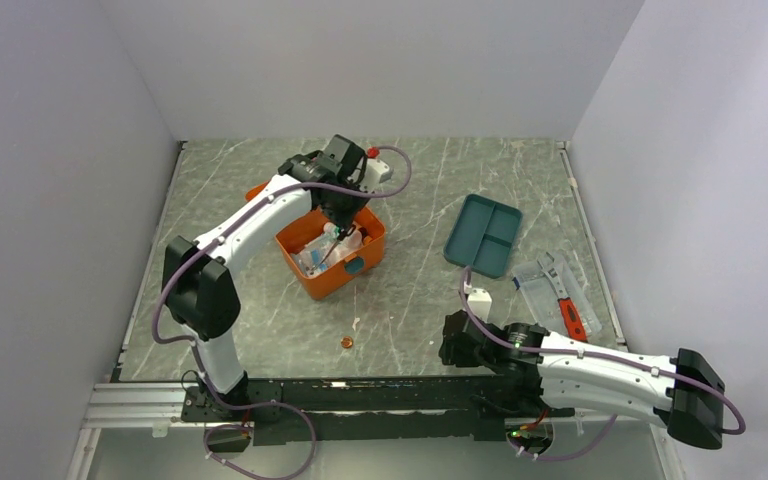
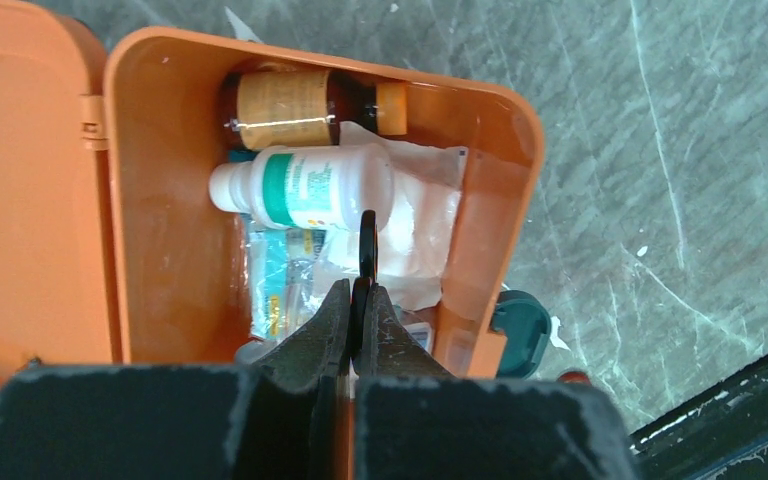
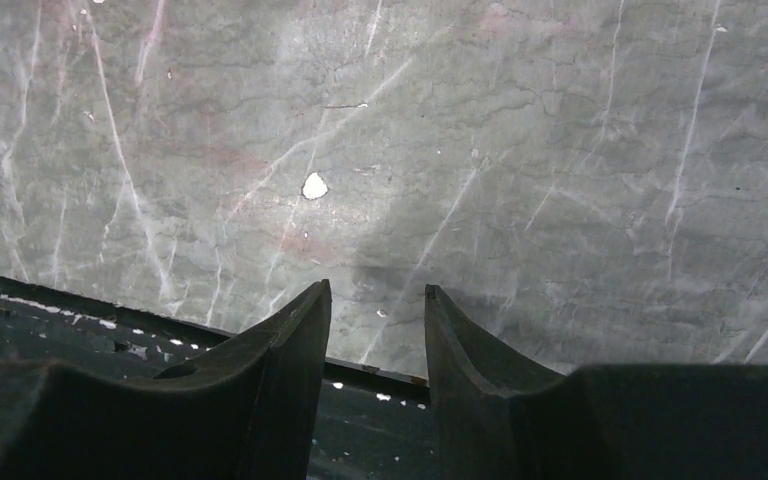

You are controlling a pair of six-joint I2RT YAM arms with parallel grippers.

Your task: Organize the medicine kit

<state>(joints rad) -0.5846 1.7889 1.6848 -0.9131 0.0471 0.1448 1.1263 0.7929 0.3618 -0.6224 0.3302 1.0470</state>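
- Medicine kit [image 1: 325, 282], open, left of centre: brown bottle [image 2: 285, 108] and white bottle [image 2: 305, 187] are contained.
- Thin black item [image 2: 366, 250] is pinched above it by left gripper [image 2: 360, 300].
- Right gripper [image 3: 375, 300] is seen narrowly apart, empty; teal tray [image 1: 475, 235] above it.

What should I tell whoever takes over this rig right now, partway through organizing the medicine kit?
Left gripper: shut on a thin black loop, above the open box.
Right gripper: open, holding nothing, low over the table near its front edge.
In the box: brown bottle, white bottle, packets.
Outside, to the right: teal tray, seemingly empty; clear packs; orange-handled tool.
Left to do, probably: set the loop item down, bring in the rest, close the lid.
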